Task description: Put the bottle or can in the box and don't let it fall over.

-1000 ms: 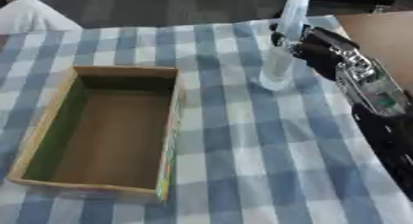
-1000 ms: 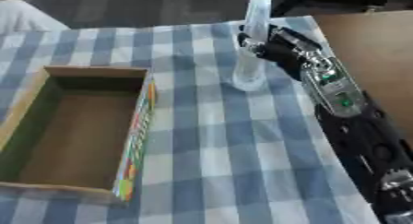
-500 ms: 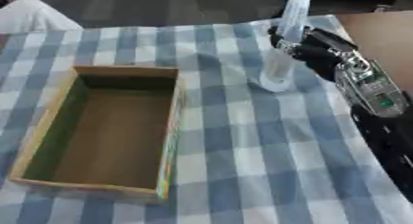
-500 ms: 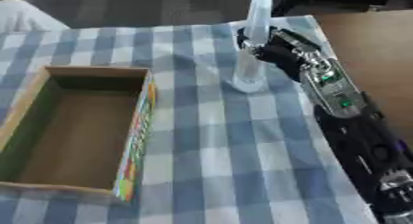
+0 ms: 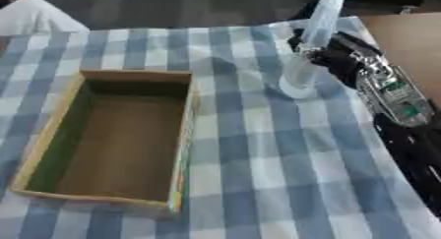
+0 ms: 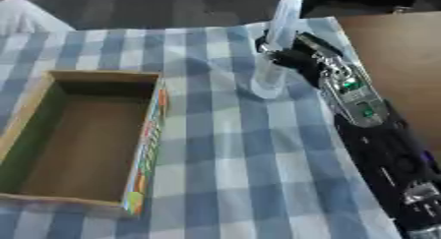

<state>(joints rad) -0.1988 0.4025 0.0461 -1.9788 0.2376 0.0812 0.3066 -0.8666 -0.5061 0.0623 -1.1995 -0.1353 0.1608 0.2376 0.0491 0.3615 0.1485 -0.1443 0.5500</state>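
A tall clear plastic bottle (image 5: 312, 41) stands upright on the blue and white checked cloth at the upper right, its top cut off by the picture's edge. My right hand (image 5: 331, 55) reaches in from the right along the table, and its black fingers curl round the bottle's middle. An open cardboard box (image 5: 112, 137) with a green inner wall and a printed right side lies at the left; nothing is inside it. The left hand shows in neither view.
The checked tablecloth (image 5: 250, 174) covers the table. A brown surface (image 6: 396, 61) lies beyond the cloth's right edge. Something white (image 5: 34, 16) shows at the far upper left.
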